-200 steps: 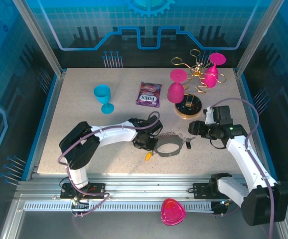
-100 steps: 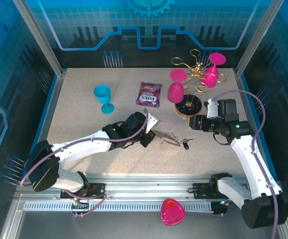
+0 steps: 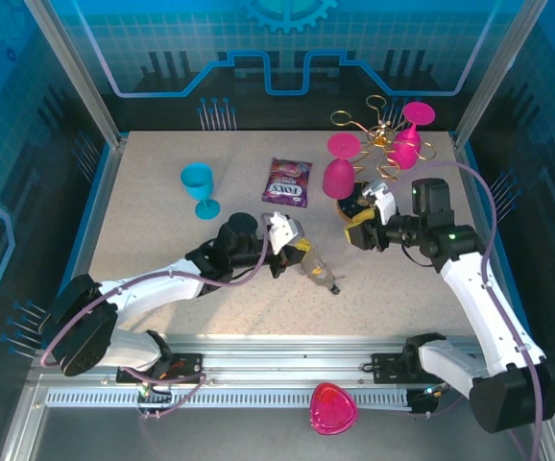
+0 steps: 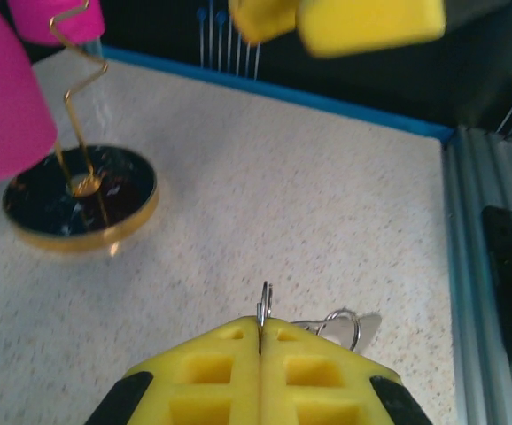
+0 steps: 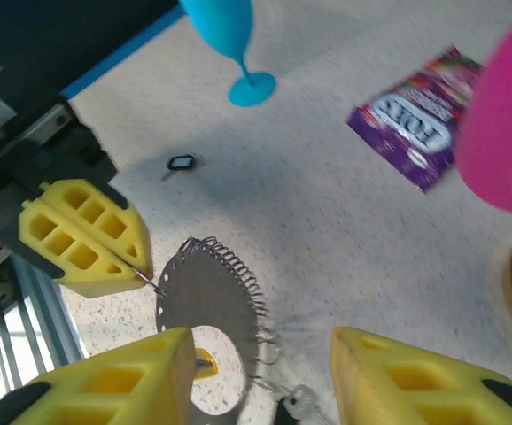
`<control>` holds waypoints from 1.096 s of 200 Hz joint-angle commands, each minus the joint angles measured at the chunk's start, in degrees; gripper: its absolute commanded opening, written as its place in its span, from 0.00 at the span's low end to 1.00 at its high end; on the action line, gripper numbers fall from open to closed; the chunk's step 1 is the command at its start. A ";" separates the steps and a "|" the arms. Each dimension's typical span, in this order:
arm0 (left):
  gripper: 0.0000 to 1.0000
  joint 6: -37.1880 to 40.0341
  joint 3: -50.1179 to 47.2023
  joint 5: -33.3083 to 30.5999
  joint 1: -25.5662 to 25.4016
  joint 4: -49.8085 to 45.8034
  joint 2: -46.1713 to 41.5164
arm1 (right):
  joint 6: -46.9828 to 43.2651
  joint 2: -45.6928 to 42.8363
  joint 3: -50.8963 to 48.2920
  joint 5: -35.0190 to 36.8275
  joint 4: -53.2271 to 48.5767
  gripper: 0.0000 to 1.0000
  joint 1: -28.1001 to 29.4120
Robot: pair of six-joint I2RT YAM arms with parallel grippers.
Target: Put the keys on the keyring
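the keyring [image 5: 210,297] reads as a flat grey blur in the right wrist view, with its coiled stretch along the upper right edge. its lower part is cut off behind the right fingers [image 5: 123,381]. an orange-tabbed key [image 5: 205,361] peeks out beside one of them, and a dark bit at the bottom edge is too cropped to name. the right fingers stand spread, one on either side of the ring in that view (whether they touch it i cannot tell). the left fingers [image 4: 229,363] are pressed together, pinching the ring's thin wire and holding it up above the middle of the table [image 3: 143,221]. a small dark key [image 5: 181,162] lies alone on the table. on the far side of the ring are a blue goblet [image 3: 198,184], a purple packet [image 3: 287,182] and the gold rack [image 3: 378,134] with pink goblets [image 3: 338,178], close behind the right fingers.
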 commanded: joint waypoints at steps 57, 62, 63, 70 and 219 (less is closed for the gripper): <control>0.00 -1.24 -0.93 8.13 0.60 12.88 -1.49 | -21.90 -2.36 -3.32 -12.33 -0.22 0.34 3.72; 0.00 -1.78 -1.08 8.22 0.62 13.33 -1.51 | -22.06 -2.44 -3.43 -12.69 -0.38 0.33 3.89; 0.00 -1.87 -1.12 8.24 0.58 13.47 -1.51 | -22.05 -2.46 -3.43 -12.76 -0.43 0.33 3.94; 0.00 -2.56 -1.18 8.34 0.56 14.24 -1.51 | -22.34 -2.67 -3.58 -13.17 -0.39 0.32 4.24; 0.00 -9.43 -0.99 12.55 0.58 20.34 -1.58 | -19.26 -0.69 -3.96 -13.95 6.98 0.23 8.36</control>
